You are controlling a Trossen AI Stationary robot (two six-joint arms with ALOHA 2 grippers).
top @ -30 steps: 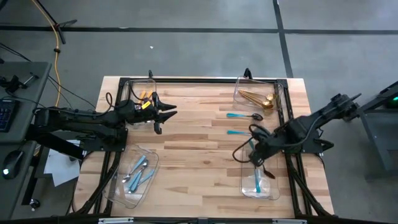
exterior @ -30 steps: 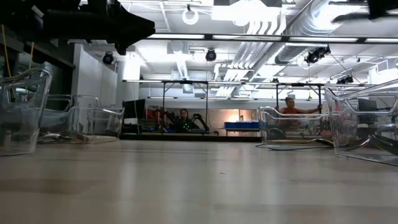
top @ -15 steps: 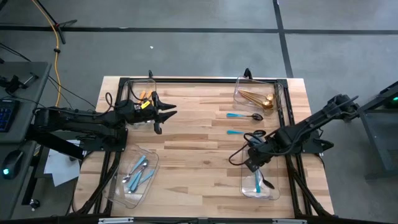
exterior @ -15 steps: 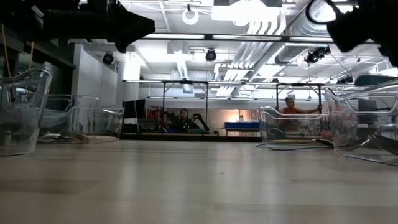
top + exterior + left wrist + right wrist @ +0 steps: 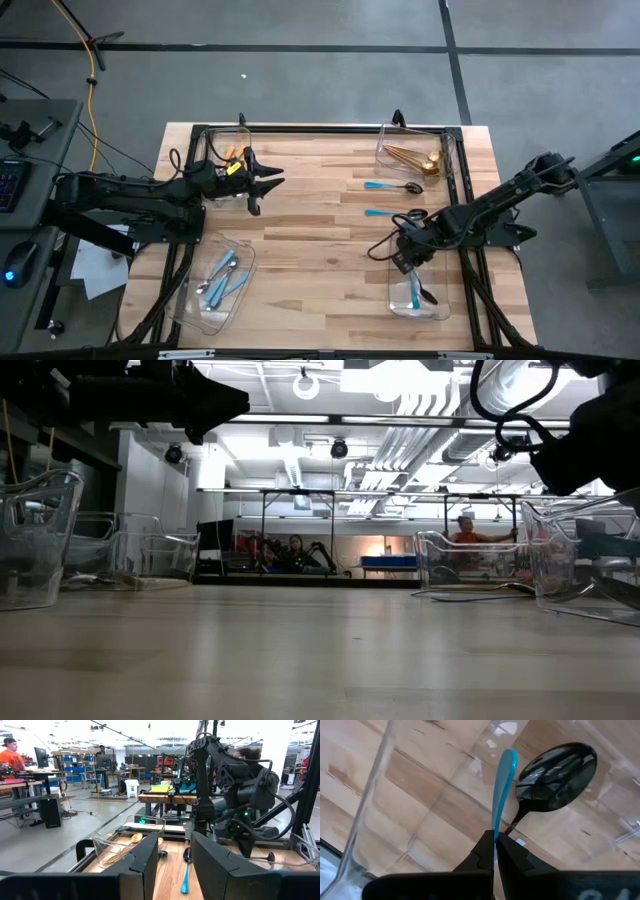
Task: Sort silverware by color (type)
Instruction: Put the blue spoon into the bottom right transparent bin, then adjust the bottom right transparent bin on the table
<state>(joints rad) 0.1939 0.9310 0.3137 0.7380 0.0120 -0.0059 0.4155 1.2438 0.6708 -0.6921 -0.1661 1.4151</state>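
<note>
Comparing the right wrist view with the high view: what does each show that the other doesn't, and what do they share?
Only the right wrist view: the right gripper shut on a teal handle, just above a black spoon. Only the high view: the left gripper waiting by the orange-handled bin, the gold bin, the light-blue bin, two teal pieces on the table. Both: the near-right bin.

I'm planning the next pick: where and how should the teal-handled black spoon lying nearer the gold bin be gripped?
Grip the teal-handled spoon at the middle of its slim handle, coming straight down from above with the fingers across it. It lies flat on the bare table, handle pointing toward the left arm and bowl toward the gold bin, with free space on both sides.
</note>
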